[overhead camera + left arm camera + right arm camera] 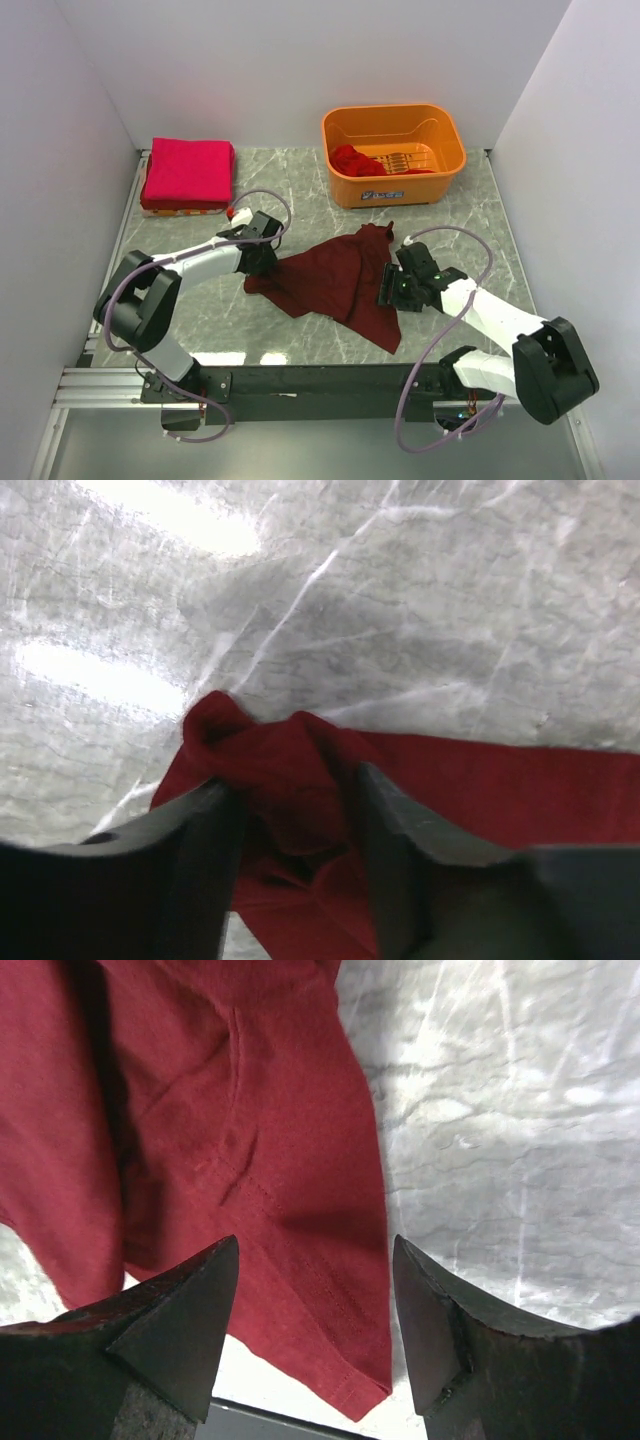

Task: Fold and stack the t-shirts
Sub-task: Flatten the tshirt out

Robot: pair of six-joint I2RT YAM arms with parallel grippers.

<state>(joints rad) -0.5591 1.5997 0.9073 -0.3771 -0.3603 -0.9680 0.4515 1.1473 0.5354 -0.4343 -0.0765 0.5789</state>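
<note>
Marble table (300, 200): left fingers (195, 860) straddle bunched maroon t-shirt (335, 280), grip unclear; right fingers (170, 1320) apart above its hem.

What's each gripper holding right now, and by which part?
Right gripper: nothing, jaws open over the maroon t-shirt hem. Left gripper: straddles a bunched corner of that shirt; whether it is clamped cannot be told.
</note>
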